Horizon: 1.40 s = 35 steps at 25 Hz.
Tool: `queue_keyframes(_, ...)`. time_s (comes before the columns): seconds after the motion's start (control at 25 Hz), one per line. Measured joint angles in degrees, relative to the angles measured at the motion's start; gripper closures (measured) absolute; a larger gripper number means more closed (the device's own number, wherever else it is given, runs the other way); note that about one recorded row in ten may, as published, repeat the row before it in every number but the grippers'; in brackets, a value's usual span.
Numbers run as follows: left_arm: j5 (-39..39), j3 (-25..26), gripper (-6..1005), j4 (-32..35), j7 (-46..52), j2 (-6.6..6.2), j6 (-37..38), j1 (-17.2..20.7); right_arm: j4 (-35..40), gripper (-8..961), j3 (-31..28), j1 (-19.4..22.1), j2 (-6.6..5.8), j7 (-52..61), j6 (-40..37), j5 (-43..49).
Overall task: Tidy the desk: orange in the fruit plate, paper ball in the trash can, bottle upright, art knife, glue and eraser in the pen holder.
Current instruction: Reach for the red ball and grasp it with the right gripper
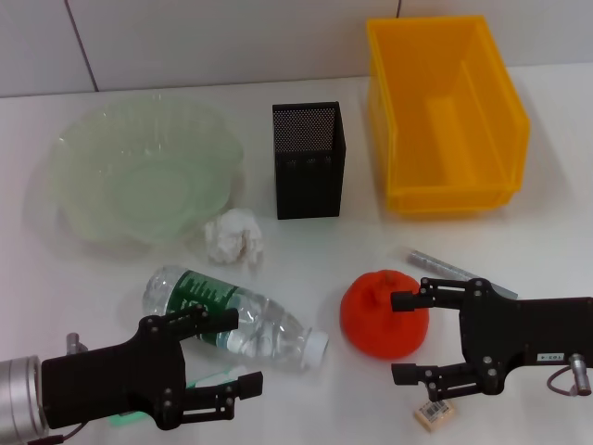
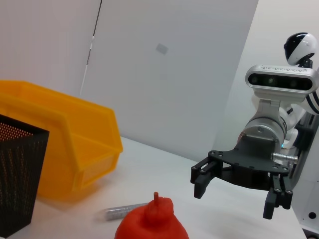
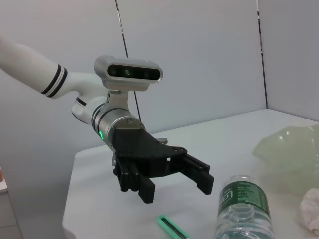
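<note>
No readable text anywhere. Clear plastic water bottle [image 1: 232, 320] near the desk's front edge has a dark green label with white print, illegible. Small tan eraser [image 1: 434, 413] at the front edge carries a barcode-like sticker, digits too small to read.

- You get bright, even light from overhead; the white surface [image 1: 306, 269] looks almost washed out.
- Shadows are soft and short: a faint one lies under the left pincer [image 1: 236, 350], another under the right pincer [image 1: 400, 337].
- The bottle [image 1: 232, 320] beside the left pincer shows small glints of glare.
- Ahead of the left pincer, the translucent plate [image 1: 139, 171] has low contrast against the surface.
- Both wrist views have plain, evenly lit walls behind.
</note>
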<state>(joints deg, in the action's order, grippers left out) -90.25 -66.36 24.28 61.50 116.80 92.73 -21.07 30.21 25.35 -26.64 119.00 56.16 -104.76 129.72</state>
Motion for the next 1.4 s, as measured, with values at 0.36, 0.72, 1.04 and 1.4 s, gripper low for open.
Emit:
queue_keyframes(0.36,-0.22,0.0,140,0.07,-0.13,0.0,0.08,0.0,-0.08,122,-0.29,0.17,0.0,0.0,0.35,0.0)
queue_keyframes(0.72,0.12,0.2,140,0.15,-0.87,0.0,0.1,0.17,-0.06,129,-0.47,0.21,0.0,0.0,0.73,0.0)
queue_keyframes(1.04,0.17,2.35,141,2.11,-2.16,0.36,0.34,0.98,0.55,135,-2.07,1.27,-0.01,-0.13,1.99,-0.87)
queue_keyframes(1.4,0.17,2.38,141,2.5,-1.51,0.36,0.64,0.72,-1.54,141,-1.78,0.94,0.07,-2.24,10.18,-3.1)
